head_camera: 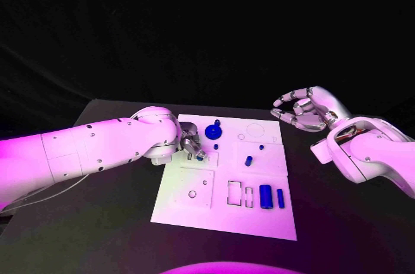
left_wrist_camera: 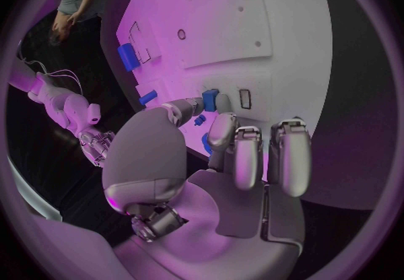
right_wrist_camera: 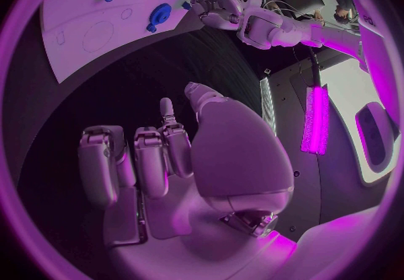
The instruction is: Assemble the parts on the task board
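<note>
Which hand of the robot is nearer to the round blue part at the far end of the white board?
Left. The left hand is over the task board, right beside the round blue part. The right hand hangs off the board, beyond its far right corner.

Blue parts on white task board

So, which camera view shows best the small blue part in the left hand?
The left wrist view: the small blue part sits close and unobstructed at the fingertips of the left hand, above the task board. In the head view it is tiny and half hidden by that hand. In the right wrist view I cannot make it out.
</note>
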Robot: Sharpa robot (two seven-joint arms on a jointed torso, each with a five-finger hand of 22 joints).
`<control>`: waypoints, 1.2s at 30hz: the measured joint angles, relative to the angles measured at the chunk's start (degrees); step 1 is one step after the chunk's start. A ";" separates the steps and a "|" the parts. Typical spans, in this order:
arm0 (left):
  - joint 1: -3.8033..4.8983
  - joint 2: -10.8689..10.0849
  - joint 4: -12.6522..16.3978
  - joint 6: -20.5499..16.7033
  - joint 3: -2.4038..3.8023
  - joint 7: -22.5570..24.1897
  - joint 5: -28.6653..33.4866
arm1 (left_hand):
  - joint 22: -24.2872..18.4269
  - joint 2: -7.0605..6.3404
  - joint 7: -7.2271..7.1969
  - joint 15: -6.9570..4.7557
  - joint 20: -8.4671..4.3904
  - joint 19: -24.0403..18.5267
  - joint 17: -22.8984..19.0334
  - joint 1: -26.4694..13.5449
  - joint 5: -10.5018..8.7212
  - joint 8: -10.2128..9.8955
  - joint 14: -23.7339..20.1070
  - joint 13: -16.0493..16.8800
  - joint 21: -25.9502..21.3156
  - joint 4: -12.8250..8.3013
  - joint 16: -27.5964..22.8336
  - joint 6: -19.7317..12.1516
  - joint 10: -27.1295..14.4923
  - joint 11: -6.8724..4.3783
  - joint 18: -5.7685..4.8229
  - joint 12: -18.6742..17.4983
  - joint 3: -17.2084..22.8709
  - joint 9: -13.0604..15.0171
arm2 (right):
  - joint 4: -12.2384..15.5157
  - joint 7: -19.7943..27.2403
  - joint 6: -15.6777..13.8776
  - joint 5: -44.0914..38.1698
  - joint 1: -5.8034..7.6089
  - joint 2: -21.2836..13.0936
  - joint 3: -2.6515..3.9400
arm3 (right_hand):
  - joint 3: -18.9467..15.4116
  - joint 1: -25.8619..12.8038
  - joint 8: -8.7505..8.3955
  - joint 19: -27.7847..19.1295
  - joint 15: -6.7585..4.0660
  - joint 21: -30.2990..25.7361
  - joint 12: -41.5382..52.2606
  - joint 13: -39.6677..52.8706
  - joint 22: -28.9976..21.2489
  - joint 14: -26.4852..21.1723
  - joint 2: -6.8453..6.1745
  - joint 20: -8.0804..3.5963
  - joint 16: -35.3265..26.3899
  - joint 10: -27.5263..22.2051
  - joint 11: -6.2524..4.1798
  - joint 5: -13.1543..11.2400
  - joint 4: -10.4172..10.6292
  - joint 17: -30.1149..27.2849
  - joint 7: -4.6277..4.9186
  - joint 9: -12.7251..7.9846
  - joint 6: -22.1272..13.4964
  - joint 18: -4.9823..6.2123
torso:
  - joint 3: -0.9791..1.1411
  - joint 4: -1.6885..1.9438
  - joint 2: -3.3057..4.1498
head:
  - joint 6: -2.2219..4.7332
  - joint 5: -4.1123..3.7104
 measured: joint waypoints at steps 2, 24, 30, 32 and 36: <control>-0.03 0.08 -0.14 0.06 -0.01 -0.04 0.00 | 0.00 -0.18 -0.13 0.00 0.00 0.00 0.00 -0.18 0.00 0.00 0.00 0.12 0.00 0.54 0.00 0.13 0.00 0.00 0.00 0.00 -1.02 0.02 | 0.02 0.00 -0.01 0.00 0.00 -0.03 0.00 | 0.00 0.00 0.00 0.00 0.00 0.00 0.00 0.00 0.00 0.00 0.00 0.00 0.00 0.00 0.00 0.00 0.00 0.00 0.00 0.00 0.00 0.00 | 0.00 -0.01 0.01 | -0.03 -0.07; -0.08 -0.09 -0.41 0.62 -0.02 -0.33 0.00 | 0.00 -0.29 -0.25 0.01 -0.20 -0.21 -0.01 -0.91 -0.21 -0.18 0.00 0.96 0.00 4.04 0.00 1.05 0.40 0.01 0.00 0.58 -7.66 0.16 | 0.25 0.03 -0.16 0.00 0.00 -0.32 0.00 | -0.16 -1.13 0.00 0.00 0.00 -0.22 0.00 -0.02 -0.02 0.00 -0.22 0.00 0.00 0.00 0.00 -0.25 0.16 -0.01 0.00 0.06 0.00 0.00 | 0.00 0.05 -0.05 | -0.03 -0.20; -0.15 -0.98 0.35 0.46 0.20 -0.38 -0.01 | 0.00 -0.26 -0.25 0.01 -0.20 -0.21 -0.02 -2.93 -0.21 -0.18 0.00 1.07 0.00 4.94 0.00 1.05 0.39 0.01 0.00 0.85 -11.13 0.24 | 0.25 0.03 -0.23 0.00 0.00 -0.35 0.00 | -0.32 -1.96 0.23 0.00 0.00 -0.22 0.00 -0.02 -0.02 0.00 -0.01 0.00 -0.22 0.00 0.00 -1.33 0.32 -0.01 0.00 0.12 0.00 0.00 | 0.00 0.07 -0.07 | 0.15 -0.16; -0.15 -1.31 0.71 0.32 0.39 -0.40 -0.01 | 0.00 0.00 -0.25 0.01 -0.20 -0.21 -0.01 -4.20 -0.75 -0.18 0.00 1.03 0.00 5.01 0.00 1.05 0.39 0.01 0.00 0.85 -12.33 0.24 | 0.22 0.03 -0.27 0.00 0.00 -0.35 0.00 | -0.32 -1.96 0.23 0.00 0.00 -0.41 -0.17 -0.02 -0.02 0.00 0.00 0.00 -0.22 -0.08 -0.08 -1.33 0.32 -0.01 0.00 0.12 0.00 0.00 | -0.01 0.07 -0.08 | 0.21 -0.18; -0.15 -1.62 1.14 -0.10 0.78 -0.41 0.07 | 0.00 0.31 -0.25 0.01 -0.20 -0.21 -0.02 -4.85 -1.57 -0.18 0.00 0.65 0.00 4.98 0.00 1.04 0.39 0.01 0.00 0.84 -13.49 0.24 | 0.16 0.03 -0.34 0.01 0.00 -0.34 0.00 | -0.32 -1.96 0.23 0.00 0.00 -0.43 -0.23 -0.02 -0.02 0.00 -0.01 0.00 -0.22 -0.17 -0.17 -1.33 0.32 -0.01 0.00 0.12 0.00 0.00 | -0.02 0.07 -0.10 | 0.30 -0.20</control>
